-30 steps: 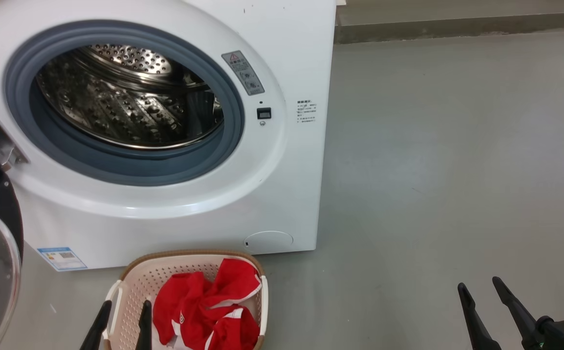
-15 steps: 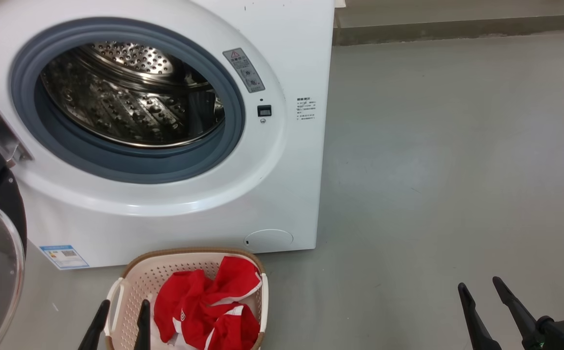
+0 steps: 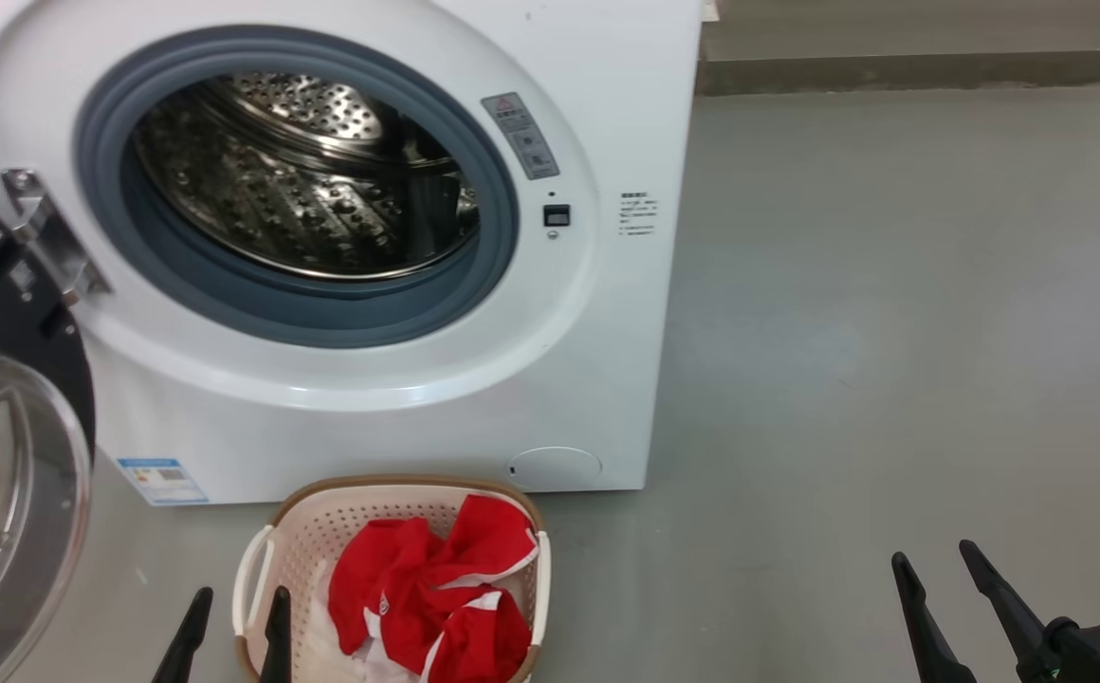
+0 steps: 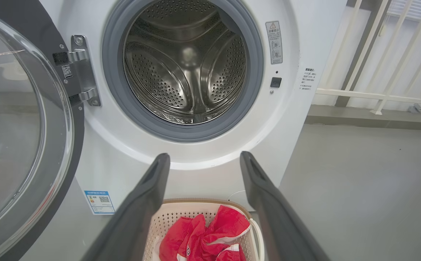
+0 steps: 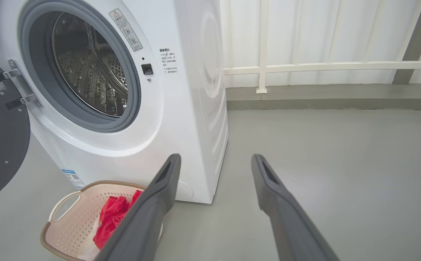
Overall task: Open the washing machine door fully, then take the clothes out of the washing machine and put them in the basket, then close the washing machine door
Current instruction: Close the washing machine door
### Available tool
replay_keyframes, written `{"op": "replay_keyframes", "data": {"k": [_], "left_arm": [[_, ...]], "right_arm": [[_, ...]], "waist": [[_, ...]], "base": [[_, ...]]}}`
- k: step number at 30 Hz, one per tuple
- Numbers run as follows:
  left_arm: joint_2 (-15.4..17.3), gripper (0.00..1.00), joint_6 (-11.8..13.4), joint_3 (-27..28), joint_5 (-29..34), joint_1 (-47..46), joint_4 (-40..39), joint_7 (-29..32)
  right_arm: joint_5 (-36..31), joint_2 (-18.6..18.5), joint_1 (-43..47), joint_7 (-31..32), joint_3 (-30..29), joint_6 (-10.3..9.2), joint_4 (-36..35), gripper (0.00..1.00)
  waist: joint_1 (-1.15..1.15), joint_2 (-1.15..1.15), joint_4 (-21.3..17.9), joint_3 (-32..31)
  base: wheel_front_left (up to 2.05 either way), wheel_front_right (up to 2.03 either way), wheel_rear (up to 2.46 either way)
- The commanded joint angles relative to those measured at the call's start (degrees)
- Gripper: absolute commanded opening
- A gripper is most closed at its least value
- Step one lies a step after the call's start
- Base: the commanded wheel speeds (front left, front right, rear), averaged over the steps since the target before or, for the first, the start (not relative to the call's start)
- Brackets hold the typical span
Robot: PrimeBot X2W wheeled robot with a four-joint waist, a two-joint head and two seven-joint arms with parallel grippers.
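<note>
The door (image 3: 9, 446) hangs open left of the empty, spread left gripper (image 3: 242, 598) (right gripper (image 3: 934, 555), likewise spread, sits farther).

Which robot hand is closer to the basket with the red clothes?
Left. The left gripper hangs by the basket, at its left handle; the right gripper is well off to its right.

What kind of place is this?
Probably a laundry corner, maybe on a balcony: a white washing machine stands on a bare grey floor, a basket of red clothes sits before it, and a white railing lines the far side.
</note>
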Motion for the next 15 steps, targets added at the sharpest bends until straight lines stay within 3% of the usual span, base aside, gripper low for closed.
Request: {"op": "replay_keyframes", "data": {"k": [1, 15], "left_arm": [[0.13, 1.00, -0.16, 2.05, -0.23, -0.56, -1.11, -0.36], [0.13, 1.00, 1.34, 2.02, -0.63, 0.30, -0.34, -0.36]], "right_arm": [[-0.21, -1.54, -0.88, -0.37, 1.56, 0.36, -1.52, 1.00], [0.05, -1.80, -1.02, -0.37, 2.78, 0.36, -1.23, 1.00]], "waist": [[0.00, 0.00, 1.53, -0.12], [0.00, 0.00, 10.94, -0.62]], "base": [[0.00, 0.00, 0.00], [0.00, 0.00, 0.00]]}}
